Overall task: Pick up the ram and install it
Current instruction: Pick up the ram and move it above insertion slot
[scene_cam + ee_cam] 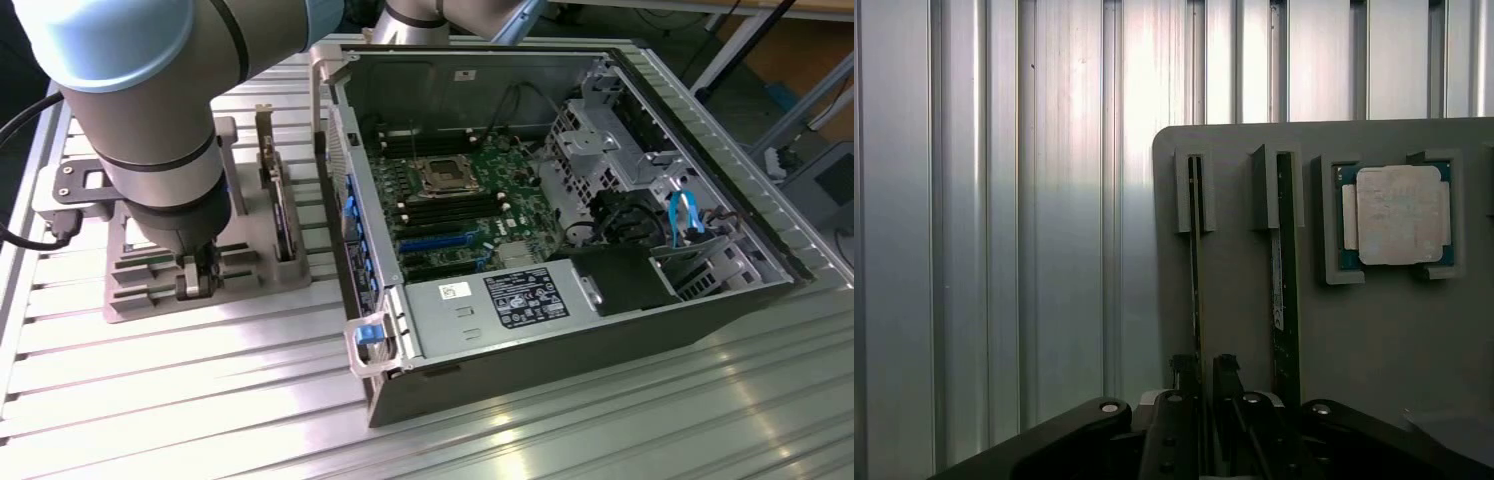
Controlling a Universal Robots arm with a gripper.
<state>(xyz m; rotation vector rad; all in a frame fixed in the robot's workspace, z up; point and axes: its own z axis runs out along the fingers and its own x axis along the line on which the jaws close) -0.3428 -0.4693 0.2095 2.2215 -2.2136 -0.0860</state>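
Observation:
The ram [1196, 270] is a thin green stick standing on edge in a slot of the grey holder [1234, 300]. My gripper [1204, 365] is lowered over its near end, one finger on each side, and the jaws look shut on it. The stick still sits in its slot. A second ram stick [1282, 280] with a white label stands in the neighbouring slot. In the exterior view my gripper [198, 275] reaches down into the holder [147, 300] at the exterior view's left, beside the open computer case [534, 330].
A square silver-topped CPU [1399, 215] rests in a pocket of the holder. An upright card [280, 200] stands in the holder between my arm and the case wall. Inside the case lie the motherboard [461, 215] and its dark memory slots [400, 190]. The table is ribbed aluminium.

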